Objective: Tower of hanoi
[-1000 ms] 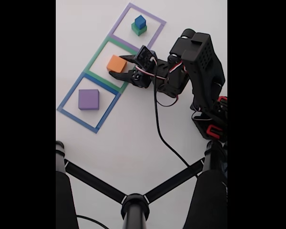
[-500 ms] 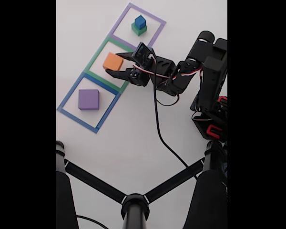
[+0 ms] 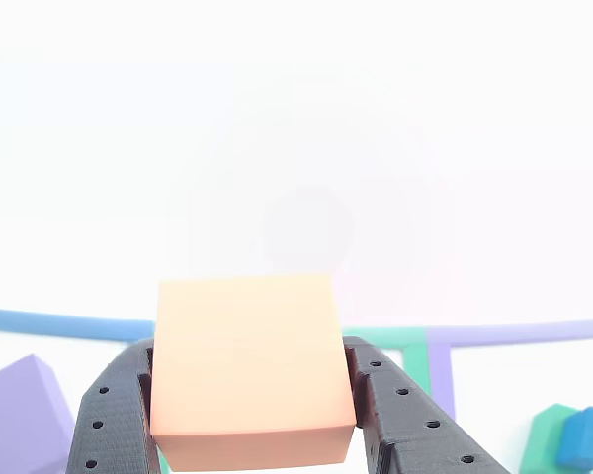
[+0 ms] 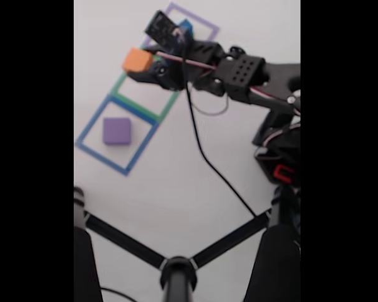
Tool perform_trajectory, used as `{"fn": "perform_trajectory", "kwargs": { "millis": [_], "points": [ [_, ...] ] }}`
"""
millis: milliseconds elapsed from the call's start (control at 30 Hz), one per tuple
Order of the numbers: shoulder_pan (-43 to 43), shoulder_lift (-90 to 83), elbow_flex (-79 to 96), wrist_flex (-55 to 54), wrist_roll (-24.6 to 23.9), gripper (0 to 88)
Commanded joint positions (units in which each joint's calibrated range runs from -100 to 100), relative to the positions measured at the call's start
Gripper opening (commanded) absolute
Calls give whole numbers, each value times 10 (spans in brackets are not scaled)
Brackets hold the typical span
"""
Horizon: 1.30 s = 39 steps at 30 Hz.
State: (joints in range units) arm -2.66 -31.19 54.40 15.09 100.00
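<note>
Gripper (image 3: 252, 395) clamped snug on the orange block (image 3: 249, 370), fingers (image 3: 114, 415) pressed flat to both sides, lifted off the table (image 4: 176, 182).

I count four blocks, namely one orange block (image 3: 247, 370), one purple block (image 4: 117, 131), one green cube (image 3: 546, 439) and one blue cube (image 3: 586, 437), plus three taped square outlines, one each in blue (image 4: 91, 126), green (image 4: 120, 83) and purple (image 4: 198, 17).
</note>
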Motion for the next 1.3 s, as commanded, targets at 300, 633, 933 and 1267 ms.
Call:
{"fn": "perform_trajectory", "kwargs": {
  "millis": [300, 633, 933, 1267],
  "points": [
    [-26, -15, -642, 725, 0, 81],
    [-84, -11, -763, 847, 0, 77],
    [-117, -28, -603, 722, 0, 84],
    [-151, -56, -216, 293, 0, 82]
  ]
}}
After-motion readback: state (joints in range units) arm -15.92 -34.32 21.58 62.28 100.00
